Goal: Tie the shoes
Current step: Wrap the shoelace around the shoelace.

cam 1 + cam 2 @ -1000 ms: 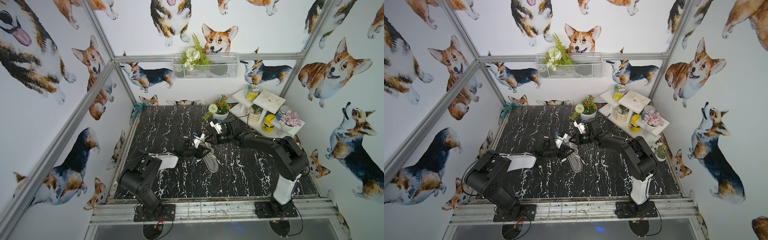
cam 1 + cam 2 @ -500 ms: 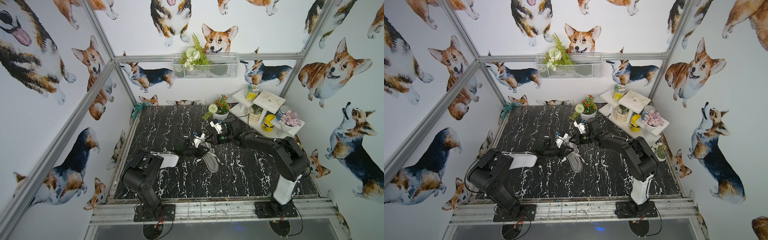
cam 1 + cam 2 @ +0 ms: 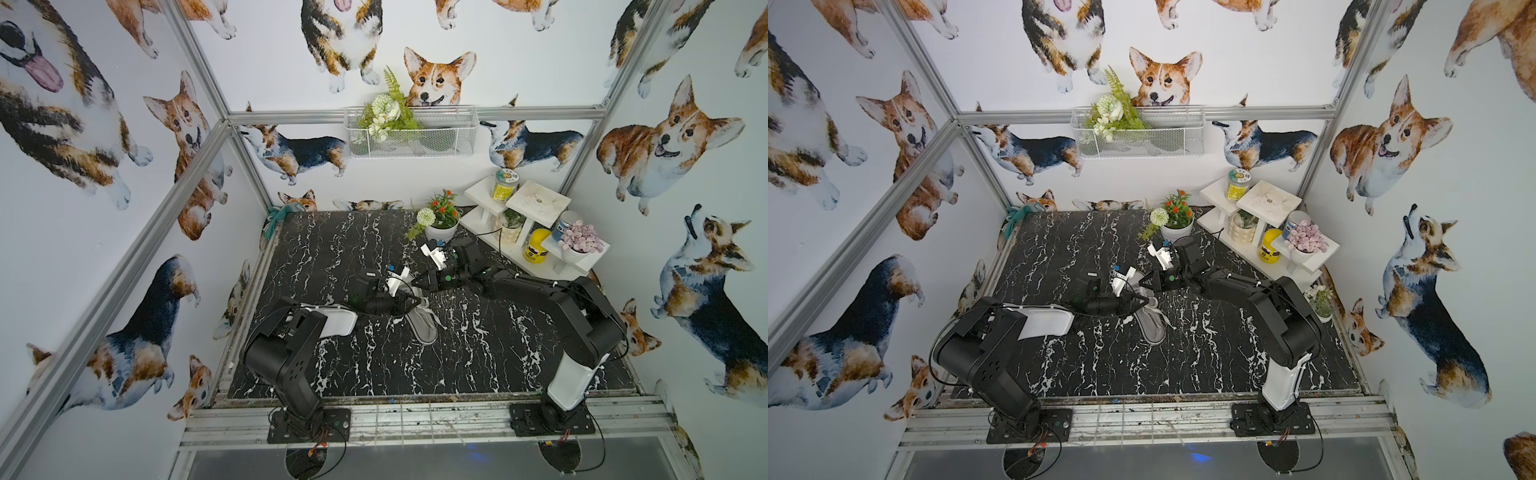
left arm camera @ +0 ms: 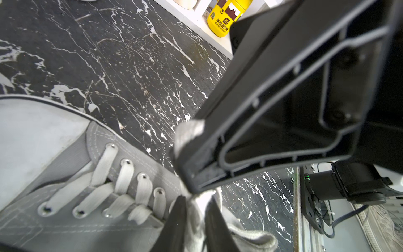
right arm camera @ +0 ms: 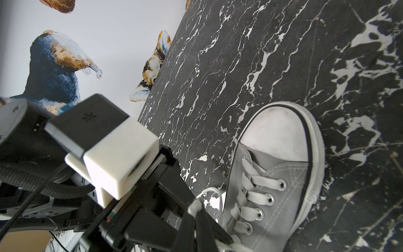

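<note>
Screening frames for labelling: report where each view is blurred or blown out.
Left wrist view: right gripper looms soft, the lace glares white, sneaker eyelets sharp. Right wrist view: lace soft at the fingertips, toe cap crisp. Both top views: evenly lit, sharp.

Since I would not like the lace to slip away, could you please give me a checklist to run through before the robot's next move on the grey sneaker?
1. The right hand is shut on the white flat lace: ok.
2. The left hand firmly grips the lace between its fingers: cannot tell.
3. The grey canvas sneaker sits sole-down on the black marble table: ok.
4. Room between the hands: not ok, their tips crowd together.
5. Knot finished: cannot tell, the hands hide it.
</note>
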`<state>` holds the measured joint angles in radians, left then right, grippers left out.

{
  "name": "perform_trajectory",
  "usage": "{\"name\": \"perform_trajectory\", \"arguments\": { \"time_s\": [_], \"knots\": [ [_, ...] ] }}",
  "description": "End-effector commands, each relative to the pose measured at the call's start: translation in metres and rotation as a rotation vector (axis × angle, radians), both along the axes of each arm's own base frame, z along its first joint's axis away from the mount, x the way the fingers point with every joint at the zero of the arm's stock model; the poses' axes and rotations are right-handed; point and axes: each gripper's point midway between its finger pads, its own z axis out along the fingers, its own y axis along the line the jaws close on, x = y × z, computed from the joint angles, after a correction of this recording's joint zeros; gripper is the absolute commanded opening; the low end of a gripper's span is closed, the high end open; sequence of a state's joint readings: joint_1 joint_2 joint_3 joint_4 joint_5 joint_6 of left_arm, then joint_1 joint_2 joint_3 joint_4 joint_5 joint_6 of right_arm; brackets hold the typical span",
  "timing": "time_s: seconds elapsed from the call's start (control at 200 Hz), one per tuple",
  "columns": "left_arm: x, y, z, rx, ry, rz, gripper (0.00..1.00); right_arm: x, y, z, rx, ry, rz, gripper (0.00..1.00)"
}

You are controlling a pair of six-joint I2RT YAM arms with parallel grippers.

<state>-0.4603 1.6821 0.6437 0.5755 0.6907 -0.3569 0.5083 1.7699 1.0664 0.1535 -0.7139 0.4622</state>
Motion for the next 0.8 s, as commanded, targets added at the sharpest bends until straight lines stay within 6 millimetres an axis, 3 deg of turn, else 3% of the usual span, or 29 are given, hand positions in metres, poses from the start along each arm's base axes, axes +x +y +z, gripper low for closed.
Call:
{"name": "perform_trajectory", "arguments": {
  "time_s": [0.0,0.27,0.46,0.701,0.721,0.796],
  "knots": [
    [-0.001,-0.002,0.009,-0.014,-0.031,-0.035,0.30,0.001,0.004,0.012,0.024,-0.046,0.027,0.00],
    [-0.001,0.002,0.013,-0.011,-0.062,-0.074,0.44,0.000,0.005,0.016,0.025,-0.053,0.043,0.00],
    [-0.005,0.002,0.012,-0.007,-0.065,-0.127,0.45,-0.002,0.005,0.016,0.029,-0.055,0.050,0.00],
    [-0.001,0.004,0.004,-0.007,-0.048,-0.151,0.29,-0.003,0.006,0.014,0.029,-0.051,0.054,0.00],
    [0.007,0.001,0.015,-0.018,-0.075,-0.151,0.27,-0.003,0.006,0.014,0.029,-0.052,0.055,0.00],
    [0.009,-0.001,0.014,-0.021,-0.068,-0.154,0.21,-0.004,0.006,0.013,0.029,-0.048,0.056,0.00]
  ]
}}
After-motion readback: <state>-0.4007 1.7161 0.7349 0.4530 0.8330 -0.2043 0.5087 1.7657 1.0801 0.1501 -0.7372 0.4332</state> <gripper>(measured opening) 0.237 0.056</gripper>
